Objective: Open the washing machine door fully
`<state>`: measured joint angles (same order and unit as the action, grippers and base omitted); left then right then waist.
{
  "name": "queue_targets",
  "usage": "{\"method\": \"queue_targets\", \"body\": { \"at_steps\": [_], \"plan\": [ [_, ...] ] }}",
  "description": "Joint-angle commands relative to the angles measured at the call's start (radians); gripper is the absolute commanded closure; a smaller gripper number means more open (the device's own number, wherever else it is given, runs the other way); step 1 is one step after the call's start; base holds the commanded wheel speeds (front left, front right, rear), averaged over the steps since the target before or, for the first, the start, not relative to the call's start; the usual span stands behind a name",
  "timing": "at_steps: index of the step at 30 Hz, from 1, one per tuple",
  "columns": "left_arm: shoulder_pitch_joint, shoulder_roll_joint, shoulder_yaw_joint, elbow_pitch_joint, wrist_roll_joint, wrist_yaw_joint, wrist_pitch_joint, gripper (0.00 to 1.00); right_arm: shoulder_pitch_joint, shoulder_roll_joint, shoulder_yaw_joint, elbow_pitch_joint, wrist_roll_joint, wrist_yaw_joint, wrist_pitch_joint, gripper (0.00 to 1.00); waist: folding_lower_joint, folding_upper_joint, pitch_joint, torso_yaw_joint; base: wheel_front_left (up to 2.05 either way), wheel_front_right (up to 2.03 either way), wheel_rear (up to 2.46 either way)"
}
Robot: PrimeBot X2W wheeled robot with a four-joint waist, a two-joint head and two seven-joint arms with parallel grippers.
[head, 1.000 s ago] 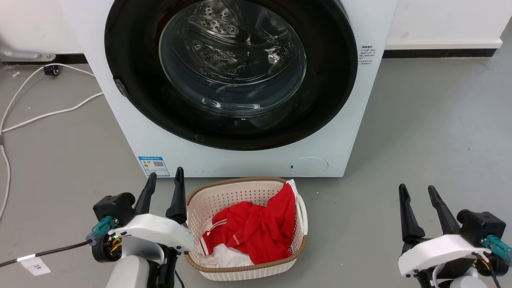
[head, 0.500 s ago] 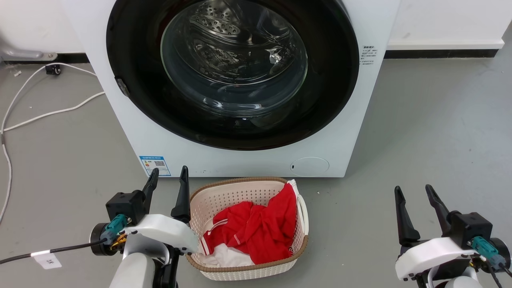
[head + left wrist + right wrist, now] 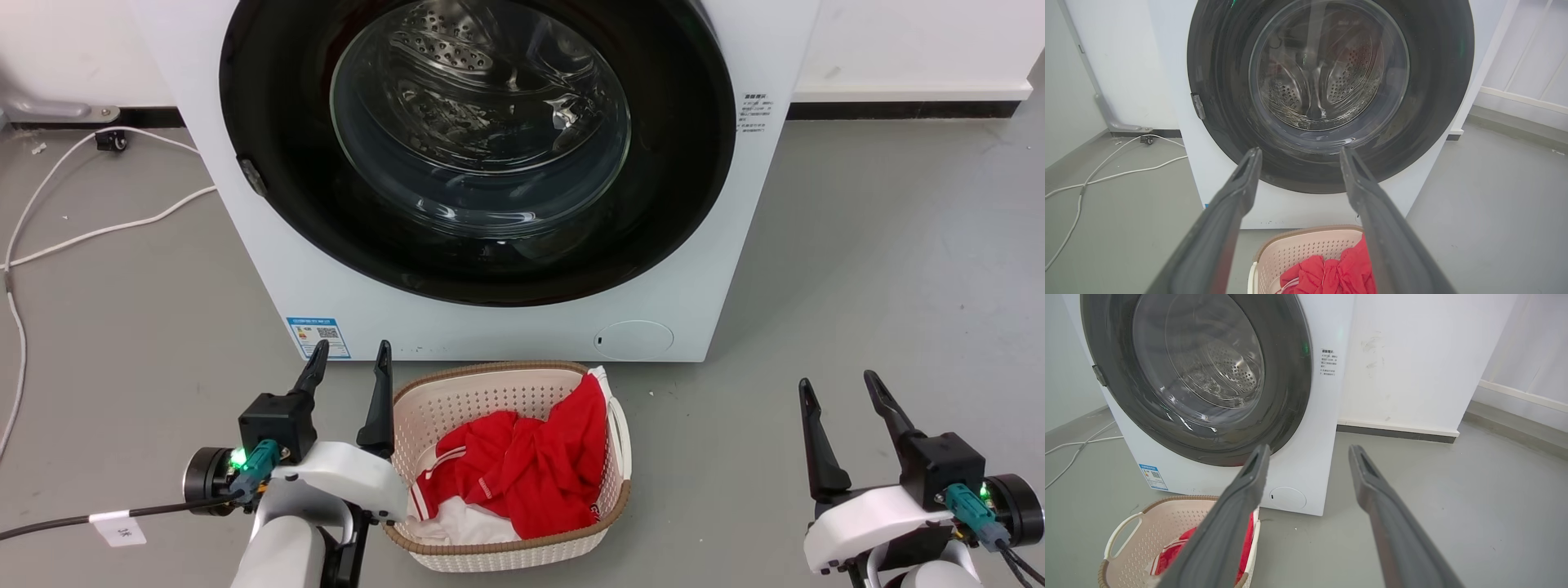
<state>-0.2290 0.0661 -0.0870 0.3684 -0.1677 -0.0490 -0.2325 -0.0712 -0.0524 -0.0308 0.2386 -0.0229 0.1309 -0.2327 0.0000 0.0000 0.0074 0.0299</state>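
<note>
The white washing machine (image 3: 269, 278) stands straight ahead on the grey floor. Its washing machine door (image 3: 478, 139), a glossy black disc with a bulging glass bowl, sits shut flush against the front, and the steel drum shows through the glass. A small latch tab (image 3: 249, 175) marks the door's left rim. My left gripper (image 3: 351, 351) is open and low, just below the machine's bottom left corner, holding nothing. My right gripper (image 3: 837, 382) is open over bare floor to the machine's right. The left wrist view faces the door (image 3: 1331, 81) between open fingers (image 3: 1237, 196). The right wrist view sees the door (image 3: 1196, 375) obliquely.
A beige laundry basket (image 3: 457, 392) with red clothes (image 3: 522, 465) sits on the floor against the machine's front, between my arms. White cables (image 3: 82, 229) trail across the floor at left. A wall with a dark skirting strip (image 3: 898, 106) runs behind.
Both wrists have rolled, and the left gripper has shifted slightly right, the right one slightly left. The door is still shut and has not moved.
</note>
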Motion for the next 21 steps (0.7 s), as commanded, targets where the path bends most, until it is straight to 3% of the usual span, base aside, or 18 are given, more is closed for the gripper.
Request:
{"method": "queue_targets", "body": {
  "at_steps": [1,21],
  "plan": [
    [-0.014,0.005,0.000,0.001,0.018,0.003,-0.008,0.00,-0.007,0.003,0.000,0.000,-0.021,0.000,-0.007,0.00,0.0000,0.0000,0.000,0.000,0.00,0.00,0.00],
    [-0.013,0.000,0.011,0.022,0.097,0.002,-0.033,0.00,-0.015,0.003,-0.009,0.020,-0.055,0.000,-0.033,0.00,0.0000,0.0000,0.001,0.000,0.00,0.00,0.00]
  ]
}}
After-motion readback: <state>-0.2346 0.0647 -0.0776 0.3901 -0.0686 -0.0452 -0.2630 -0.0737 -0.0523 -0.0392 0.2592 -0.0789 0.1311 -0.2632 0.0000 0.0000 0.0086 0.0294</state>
